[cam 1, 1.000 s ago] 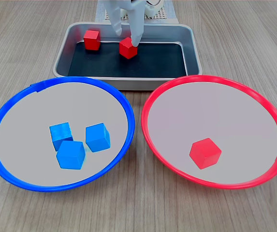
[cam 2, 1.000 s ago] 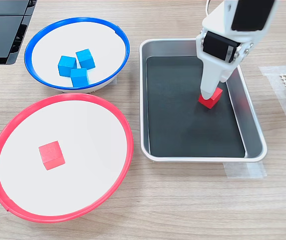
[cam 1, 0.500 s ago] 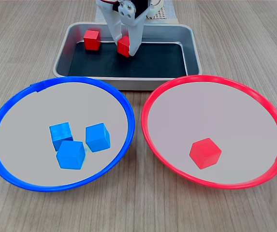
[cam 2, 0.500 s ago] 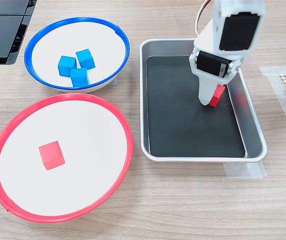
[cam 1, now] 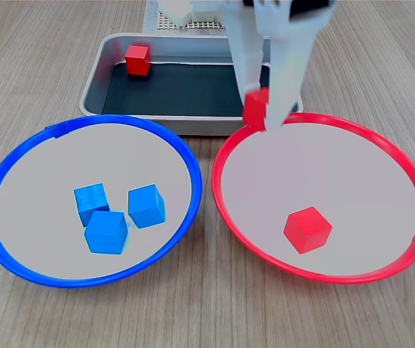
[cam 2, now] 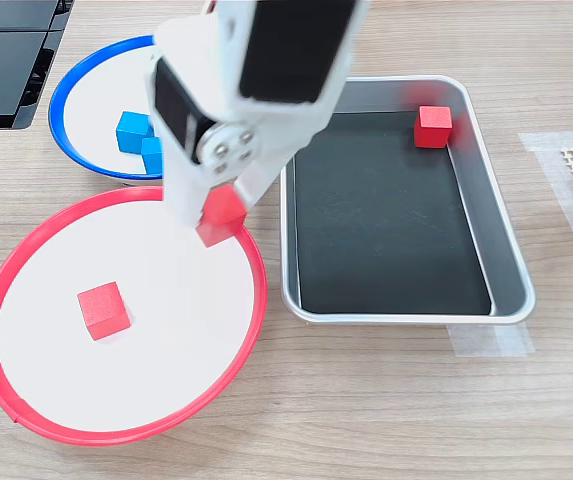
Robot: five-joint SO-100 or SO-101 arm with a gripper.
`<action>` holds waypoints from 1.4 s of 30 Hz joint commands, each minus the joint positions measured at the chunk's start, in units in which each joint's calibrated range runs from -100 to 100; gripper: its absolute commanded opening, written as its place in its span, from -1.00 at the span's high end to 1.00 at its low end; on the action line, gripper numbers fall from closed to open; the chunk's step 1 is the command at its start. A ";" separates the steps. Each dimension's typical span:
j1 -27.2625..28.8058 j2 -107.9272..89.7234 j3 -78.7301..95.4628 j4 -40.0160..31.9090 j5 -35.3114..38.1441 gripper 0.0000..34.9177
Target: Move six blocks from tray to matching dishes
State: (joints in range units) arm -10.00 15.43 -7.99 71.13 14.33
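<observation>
Hanging tilted over red-rimmed dish (cam 1: 403, 174), hand (cam 2: 216, 212) grips red block (cam 1: 256, 107).

end effector (cam 2: 214, 215) grips red block (cam 2: 221, 217); over red-rimmed dish (cam 2: 257, 300) | tray (cam 2: 511, 260): one red block (cam 2: 433, 126)

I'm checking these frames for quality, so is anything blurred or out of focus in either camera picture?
In the first exterior view the pincer and its red block are smeared by motion blur, while the dishes and tray stay sharp; in the second exterior view the arm is slightly soft, and the red-rimmed dish is crisp.
</observation>
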 commanded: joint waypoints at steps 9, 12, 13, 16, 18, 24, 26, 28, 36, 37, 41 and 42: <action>-3.13 3.55 -2.98 -7.53 0.39 0.20; -0.59 -5.41 3.39 -2.24 1.42 0.98; 0.73 -9.67 6.39 1.06 2.74 0.99; 8.45 -22.21 18.23 10.30 7.23 0.99; 12.87 -26.73 24.23 11.29 9.47 0.99; 31.32 -39.52 48.72 4.36 25.84 0.98; 34.80 -40.89 53.09 0.73 30.43 0.85; 37.34 -42.08 56.64 -3.32 35.31 0.49; 38.56 -42.34 58.37 -5.05 43.57 -0.01; 38.56 -42.34 58.46 -5.05 43.91 -0.01; 39.98 -42.42 59.01 -5.13 46.30 -0.01; 40.26 -42.42 59.19 -5.13 46.59 0.01</action>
State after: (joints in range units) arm 28.76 -25.83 51.09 66.48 59.41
